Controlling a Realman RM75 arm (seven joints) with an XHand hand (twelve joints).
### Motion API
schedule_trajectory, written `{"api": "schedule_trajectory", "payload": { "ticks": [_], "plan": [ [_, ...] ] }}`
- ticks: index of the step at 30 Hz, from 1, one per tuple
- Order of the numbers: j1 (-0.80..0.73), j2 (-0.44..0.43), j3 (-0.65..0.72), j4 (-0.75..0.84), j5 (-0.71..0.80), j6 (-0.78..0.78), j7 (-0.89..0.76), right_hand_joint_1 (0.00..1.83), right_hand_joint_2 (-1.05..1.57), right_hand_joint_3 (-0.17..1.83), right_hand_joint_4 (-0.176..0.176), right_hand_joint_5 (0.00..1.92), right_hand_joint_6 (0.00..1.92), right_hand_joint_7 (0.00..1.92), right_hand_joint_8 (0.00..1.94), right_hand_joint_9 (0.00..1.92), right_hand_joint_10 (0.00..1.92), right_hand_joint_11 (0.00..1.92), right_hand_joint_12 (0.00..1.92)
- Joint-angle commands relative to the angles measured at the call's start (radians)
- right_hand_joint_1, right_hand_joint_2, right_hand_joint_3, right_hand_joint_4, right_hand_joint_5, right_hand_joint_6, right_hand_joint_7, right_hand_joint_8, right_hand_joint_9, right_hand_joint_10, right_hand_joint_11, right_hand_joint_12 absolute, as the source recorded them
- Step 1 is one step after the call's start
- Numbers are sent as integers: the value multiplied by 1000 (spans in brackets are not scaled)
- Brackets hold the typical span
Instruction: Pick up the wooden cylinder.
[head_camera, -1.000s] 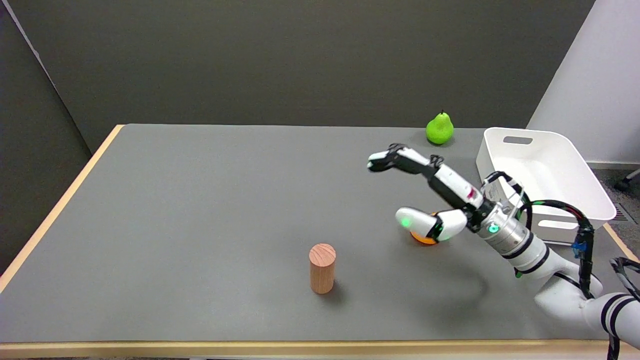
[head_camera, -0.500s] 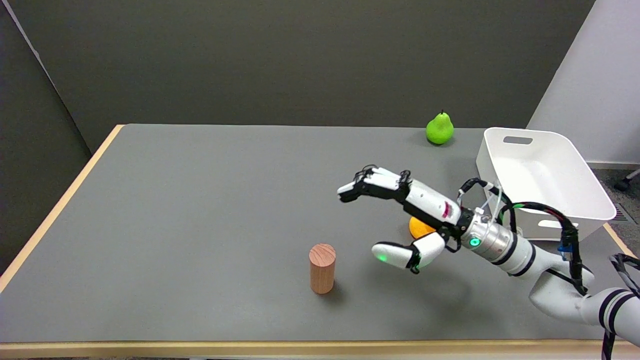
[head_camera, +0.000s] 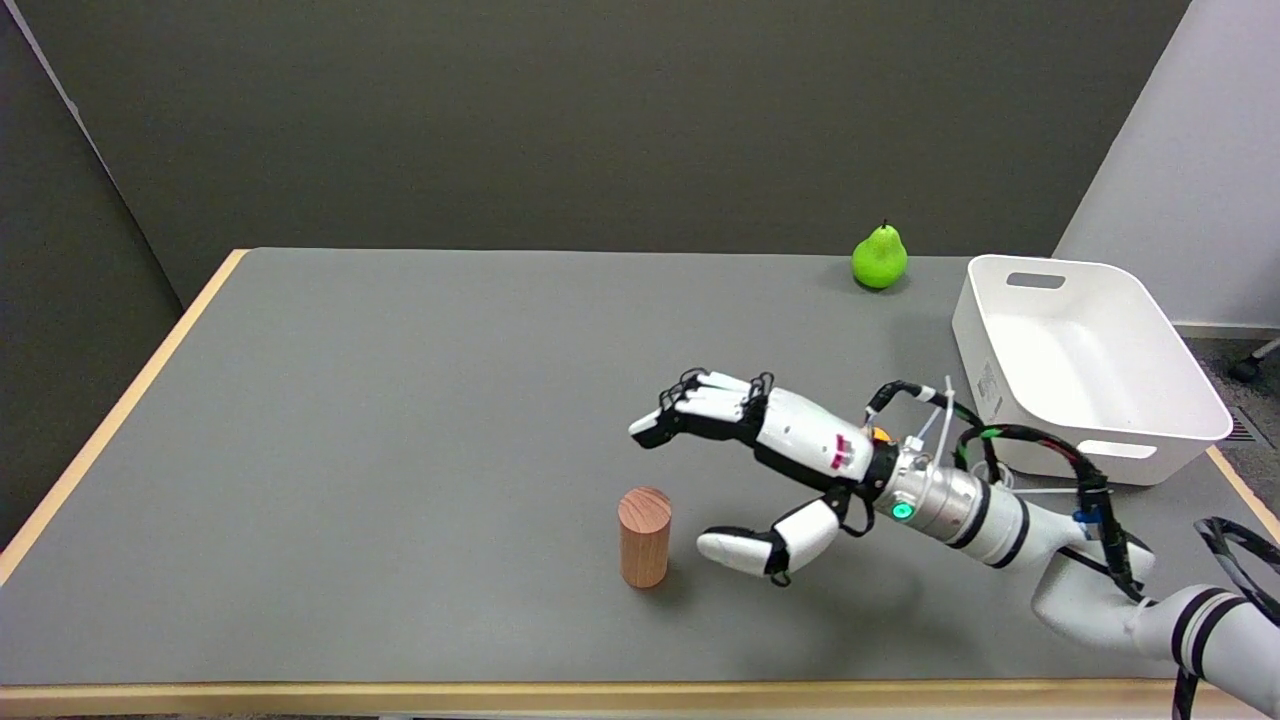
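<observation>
Hand spread beside upright wooden cylinder, apart.

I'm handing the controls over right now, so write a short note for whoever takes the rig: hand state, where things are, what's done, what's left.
Right hand: open, holding nothing, fingers spread, hovering low just right of the wooden cylinder, not touching it.
Wooden cylinder: upright on the grey table, near the front edge.
Also there: green pear at the far edge, white bin at right, an orange thing mostly hidden behind the wrist.
Done: approach to the cylinder.
Left: bring the fingers around it, grip, lift.
</observation>
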Motion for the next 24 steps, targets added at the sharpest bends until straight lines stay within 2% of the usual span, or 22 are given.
{"api": "schedule_trajectory", "payload": {
  "ticks": [1, 17, 24],
  "plan": [
    [10, -66, -1, -4, -99, -114, -60, 548, 642, 845, -127, 318, 609, 452, 525, 313, 944, 155, 1330],
    [131, -97, -70, -129, -97, -134, -52, 544, 639, 855, -102, 317, 590, 458, 507, 320, 922, 164, 1325],
    [110, -105, -81, -156, -79, -134, -50, 567, 639, 856, -101, 316, 587, 458, 507, 322, 920, 164, 1324]
  ]
}}
